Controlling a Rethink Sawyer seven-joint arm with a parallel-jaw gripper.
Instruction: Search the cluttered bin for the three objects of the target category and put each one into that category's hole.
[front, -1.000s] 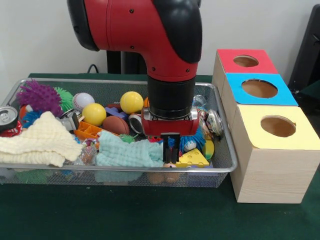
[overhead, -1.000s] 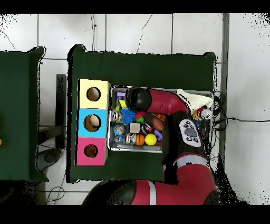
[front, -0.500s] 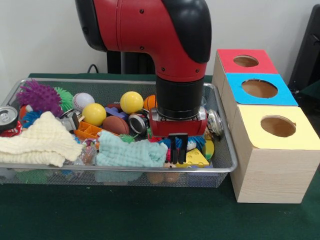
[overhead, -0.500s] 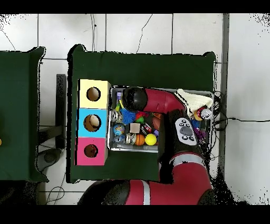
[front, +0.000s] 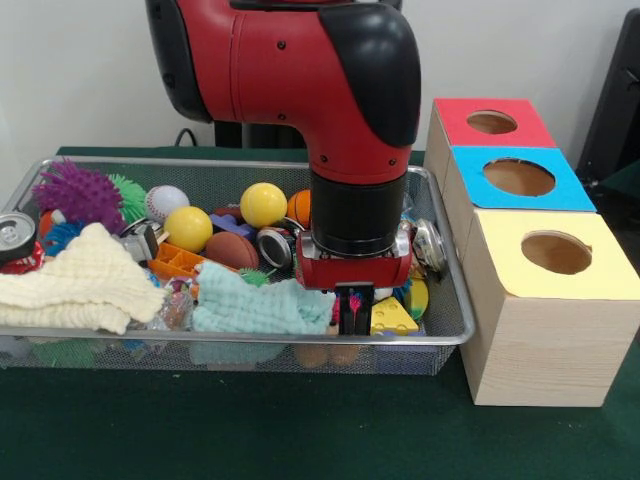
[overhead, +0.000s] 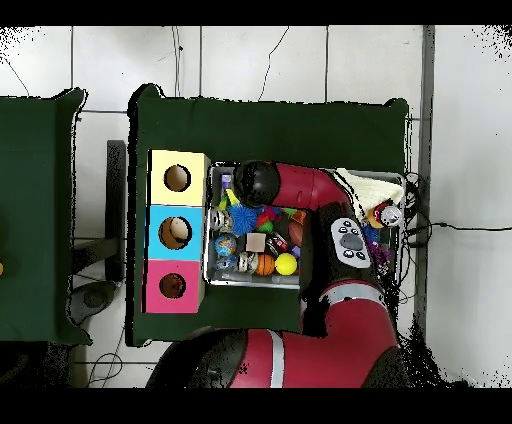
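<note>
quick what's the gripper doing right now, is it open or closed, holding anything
Gripper: low in the mesh bin, beside the yellow cheese wedge toy; its fingers are shut, but whether they hold something thin cannot be told.

Glossy red arm (front: 290, 70), black joints

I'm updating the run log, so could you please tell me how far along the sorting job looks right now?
Early stage, as far as the views show. The red box, blue box and yellow box show nothing visibly dropped in their holes. In hand: the gripper is low in the mesh bin, between the teal cloth and the yellow cheese wedge; no held object is visible. Left: apparently all three placements.
</note>
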